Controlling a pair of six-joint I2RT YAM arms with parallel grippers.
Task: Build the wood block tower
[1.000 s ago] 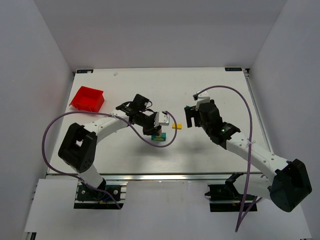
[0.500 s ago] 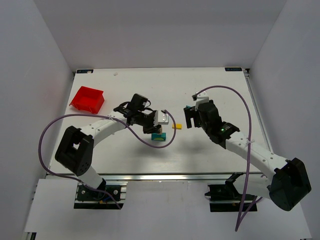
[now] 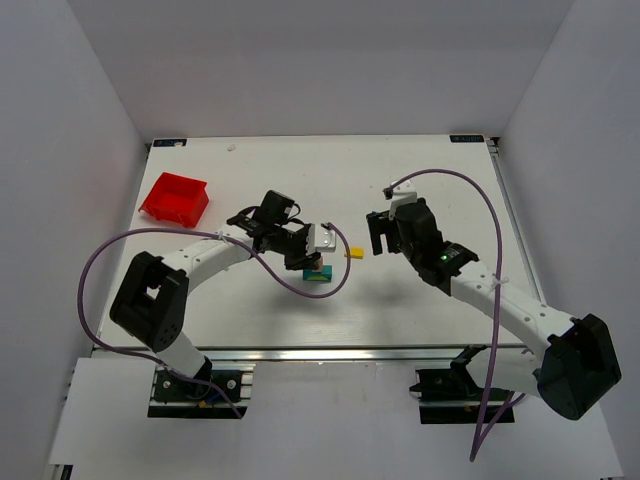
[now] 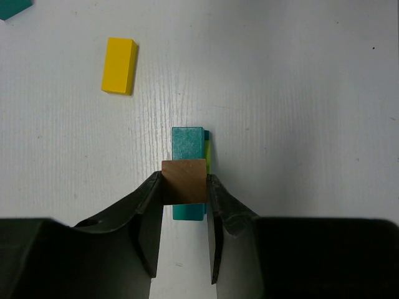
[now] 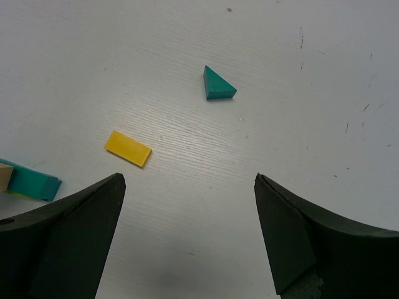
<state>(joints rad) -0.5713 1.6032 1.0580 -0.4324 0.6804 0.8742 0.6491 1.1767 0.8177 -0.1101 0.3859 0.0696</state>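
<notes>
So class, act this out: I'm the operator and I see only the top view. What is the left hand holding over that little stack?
Observer: The left wrist view shows the left hand shut on a small brown block, one finger on each side.
Operator: What lies right under it?
Observer: A teal block, lying flat and longer than the brown one, sticks out past it at both ends.
Operator: And the right hand, is it carrying anything?
Observer: No. In the right wrist view the right hand is wide open and empty, and a teal triangle lies on the table beyond it.
</notes>
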